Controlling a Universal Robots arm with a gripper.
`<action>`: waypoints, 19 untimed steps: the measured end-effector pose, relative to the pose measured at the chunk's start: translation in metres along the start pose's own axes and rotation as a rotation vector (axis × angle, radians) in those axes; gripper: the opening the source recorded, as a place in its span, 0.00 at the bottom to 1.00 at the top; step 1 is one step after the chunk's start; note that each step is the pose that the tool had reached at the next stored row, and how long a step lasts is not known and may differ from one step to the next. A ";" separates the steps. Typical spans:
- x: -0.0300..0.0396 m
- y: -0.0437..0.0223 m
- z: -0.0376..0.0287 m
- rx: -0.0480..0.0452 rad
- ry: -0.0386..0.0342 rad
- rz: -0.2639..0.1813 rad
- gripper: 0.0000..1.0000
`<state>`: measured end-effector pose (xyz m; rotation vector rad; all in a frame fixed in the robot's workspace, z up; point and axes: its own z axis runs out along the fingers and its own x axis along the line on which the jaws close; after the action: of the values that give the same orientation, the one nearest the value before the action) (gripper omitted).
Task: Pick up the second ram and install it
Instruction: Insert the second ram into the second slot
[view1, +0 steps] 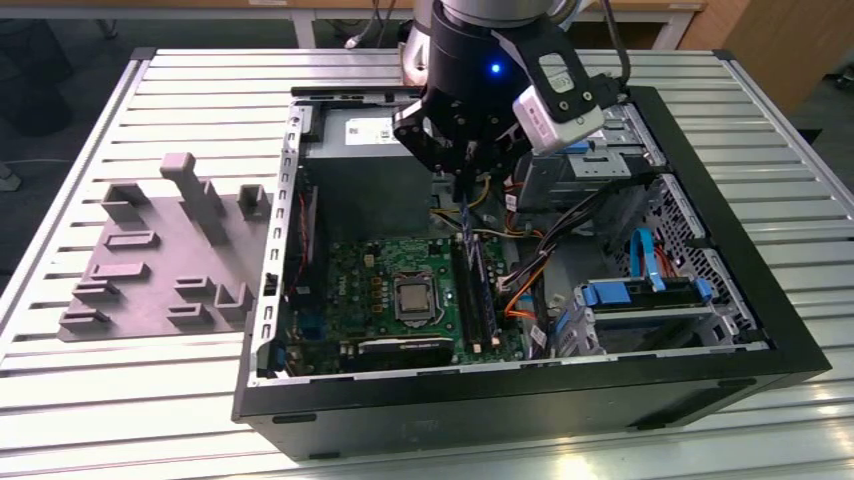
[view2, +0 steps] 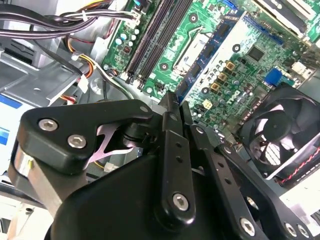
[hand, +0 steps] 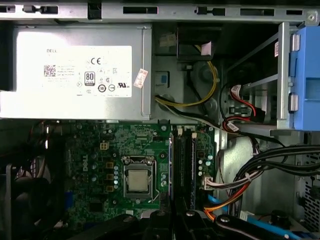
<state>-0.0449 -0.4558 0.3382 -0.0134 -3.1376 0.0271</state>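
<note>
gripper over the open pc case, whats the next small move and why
Probably a short, straight descent toward the memory slots. In the exterior view the gripper hangs above the motherboard, roughly in line with those long black slots and clear of them. It carries a ram stick, so the move should be slow.

The gripper (view2: 172, 107) body blocks most of the second wrist view, and it holds a ram stick between its fingers. The fan (view2: 280, 135) gets cut off at the edge, and the motherboard (hand: 135, 165) has its near part hidden behind the gripper linkages.
</note>
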 end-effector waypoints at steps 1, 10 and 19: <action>0.0000 0.0000 0.0000 0.0000 0.0000 0.000 0.14; 0.0000 0.0000 0.0002 0.0000 -0.0001 0.000 0.14; 0.0000 0.0000 0.0002 -0.0006 -0.0001 0.000 0.14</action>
<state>-0.0448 -0.4558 0.3380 -0.0133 -3.1377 0.0263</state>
